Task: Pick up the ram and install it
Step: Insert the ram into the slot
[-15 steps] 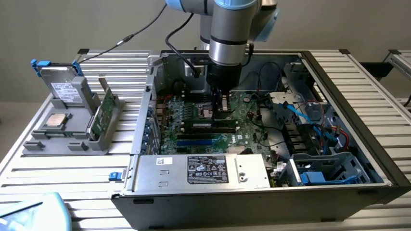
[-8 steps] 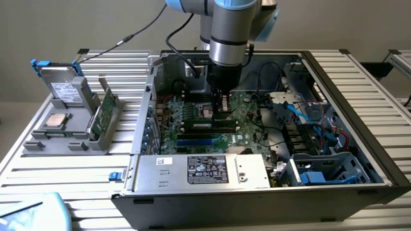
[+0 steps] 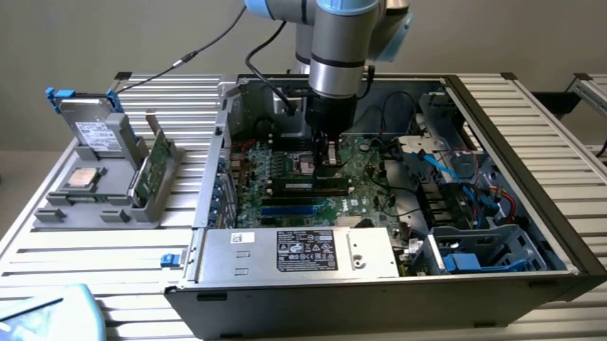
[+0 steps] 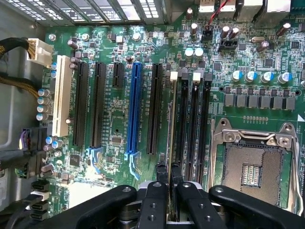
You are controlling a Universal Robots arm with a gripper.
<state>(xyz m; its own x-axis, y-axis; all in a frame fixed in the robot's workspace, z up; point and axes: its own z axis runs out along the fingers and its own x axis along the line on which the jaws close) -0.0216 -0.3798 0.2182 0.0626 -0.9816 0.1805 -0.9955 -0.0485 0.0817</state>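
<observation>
Jaws point(image 4: 168, 172) are narrow, pinching the ram point(image 4: 170, 124) by its faces near its middle. We see the ram edge-on, a thin strip along the motherboard point(image 4: 114, 126). It runs over the memory slot closest to the long black expansion slot point(image 4: 155, 107). We can't tell if it is seated or just above the slot.

Tight spot. The black expansion slot sits just beside the ram on one side and the other black memory slots point(image 4: 193, 124) on the other. White latches point(image 4: 196, 75) sit at the far slot ends. Past those slots is the open processor socket point(image 4: 252, 167) with its metal frame. Further off are the blue slot point(image 4: 135, 109), the white slot point(image 4: 62, 102) and a white connector point(image 4: 39, 49) on yellow-black wires.

In the exterior view the arm reaches down into the open case point(image 3: 531, 142). The power supply point(image 3: 360, 256) lies along the near edge and blue cables point(image 3: 455, 177) lie at the exterior view's right.

On the slatted surface point(image 3: 95, 273), at the exterior view's left, a grey holder point(image 3: 57, 213) carries a hard drive point(image 3: 95, 131), a green card with a bracket point(image 3: 152, 167) and a silver processor point(image 3: 82, 177).

The power supply's black label point(image 3: 306, 250) and the board silkscreen are too small for us to read.
</observation>
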